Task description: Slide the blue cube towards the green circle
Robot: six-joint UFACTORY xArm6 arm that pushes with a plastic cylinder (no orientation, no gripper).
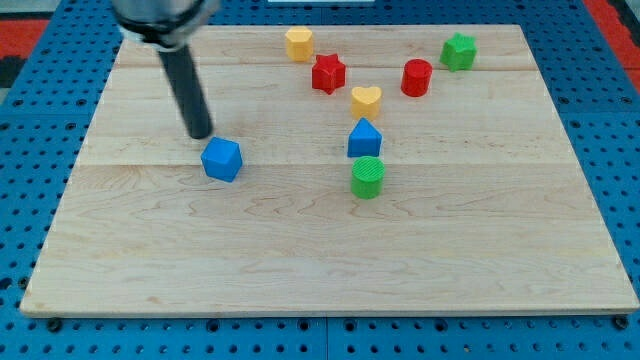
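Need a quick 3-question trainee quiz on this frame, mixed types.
1. True or false: my tip is at the upper left of the blue cube.
2. Which block is nearest the green circle? A) red star B) blue triangle C) green star
3. Fill in: the green circle lies to the view's ____ of the blue cube.

Key: 1 true; 2 B; 3 right.
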